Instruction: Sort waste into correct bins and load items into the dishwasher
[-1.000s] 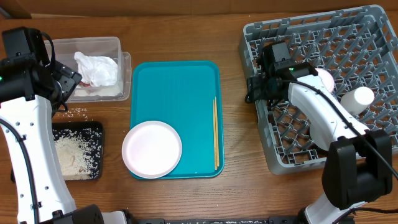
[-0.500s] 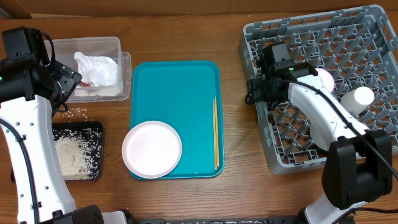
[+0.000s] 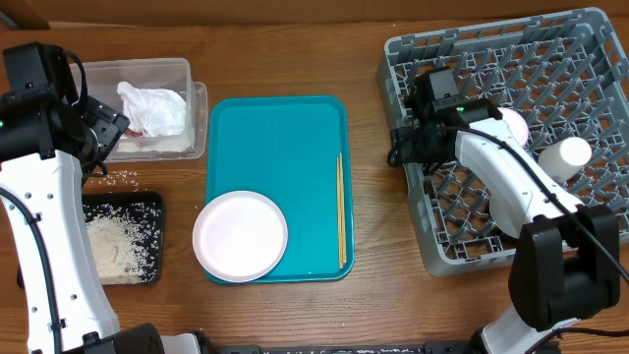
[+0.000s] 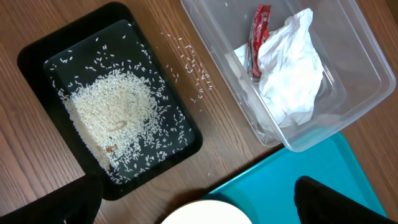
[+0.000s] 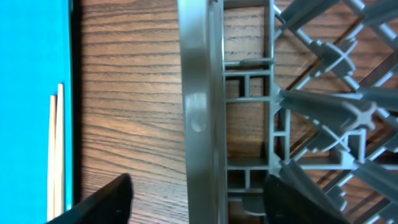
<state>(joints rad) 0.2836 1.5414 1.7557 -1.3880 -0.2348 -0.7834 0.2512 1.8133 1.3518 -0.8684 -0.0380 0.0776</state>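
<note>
The white plate [image 3: 240,236] and the chopsticks [image 3: 341,209] lie on a teal tray [image 3: 275,128]. In the clear tub [image 3: 187,69] sit a crumpled napkin [image 4: 292,68] and a red wrapper [image 4: 258,31]. The black tray [image 3: 147,202] holds rice [image 4: 112,112], and loose grains [image 3: 123,179] lie on the wood beside it. A white cup [image 3: 567,152] and a small white dish [image 3: 513,123] are in the grey dish rack [image 3: 590,59]. My left gripper [image 4: 199,208] hangs open, high above the tub and tray. My right gripper [image 5: 199,202] is open astride the rack's left rim [image 5: 199,93], holding nothing.
The teal tray fills the table's middle, with bare wood between it and the rack. The left arm's white link [image 3: 39,226] runs down the left edge. The right arm [image 3: 511,187] reaches across the rack's front half.
</note>
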